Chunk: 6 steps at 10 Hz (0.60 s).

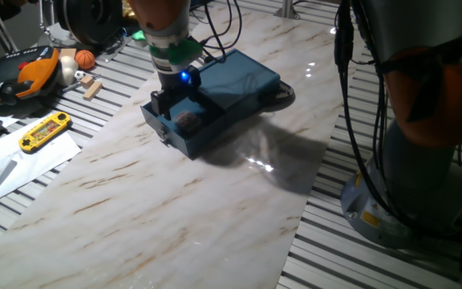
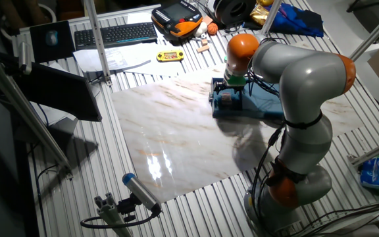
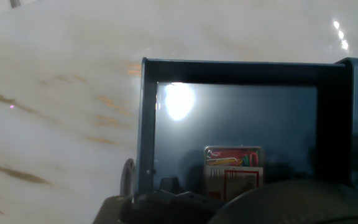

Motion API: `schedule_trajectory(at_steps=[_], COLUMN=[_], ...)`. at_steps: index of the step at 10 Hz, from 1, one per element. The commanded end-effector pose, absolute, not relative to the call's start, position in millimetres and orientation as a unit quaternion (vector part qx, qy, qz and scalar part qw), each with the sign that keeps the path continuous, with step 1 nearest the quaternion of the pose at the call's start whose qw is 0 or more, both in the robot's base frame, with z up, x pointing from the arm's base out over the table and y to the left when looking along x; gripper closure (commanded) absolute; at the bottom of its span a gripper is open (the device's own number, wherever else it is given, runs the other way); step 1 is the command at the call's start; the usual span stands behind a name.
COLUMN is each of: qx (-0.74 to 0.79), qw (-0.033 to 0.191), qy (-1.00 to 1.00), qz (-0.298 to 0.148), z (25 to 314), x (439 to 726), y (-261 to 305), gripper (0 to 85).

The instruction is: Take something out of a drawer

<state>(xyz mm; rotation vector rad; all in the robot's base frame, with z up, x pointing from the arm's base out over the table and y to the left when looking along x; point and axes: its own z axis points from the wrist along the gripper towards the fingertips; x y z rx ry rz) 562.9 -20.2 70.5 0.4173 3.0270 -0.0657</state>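
The small packet (image 3: pixel 234 171) lies flat on the floor of the pulled-out drawer (image 3: pixel 166 124), near its middle; only the hand view shows its face, a pale rectangle with a red band on top and red and white printing below. In one fixed view the same packet (image 1: pixel 188 120) is just a dull brownish patch in the tray, and in the other fixed view it is a small pale, reddish patch. The drawer (image 1: pixel 181 124) is a dark blue, shallow, straight-walled tray with a glossy bottom that mirrors a lamp; its small round metal knob (image 3: pixel 128 177) shows at the front wall. It sticks out from the flat dark blue box (image 1: pixel 243 80), which rests on a smooth marble-patterned board (image 1: pixel 175 201) laid over a ribbed metal table (image 1: pixel 351 257). The gripper (image 1: pixel 169 103) hangs right over the tray, a blue light glowing on it; its fingers are spread wide. A yellow handheld game (image 1: pixel 45 131) lies well apart at the table's edge.
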Motion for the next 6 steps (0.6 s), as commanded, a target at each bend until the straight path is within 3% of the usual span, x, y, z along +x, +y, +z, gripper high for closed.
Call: schedule_trajectory(at_steps=[1, 6], qx=[0.137, 0.137], qw=[0.041, 0.034], qy=[0.989, 0.99], qz=[-0.021, -0.015], z=[68, 50], x=[562, 559], y=[-22, -26], gripper=[0.0, 0.0])
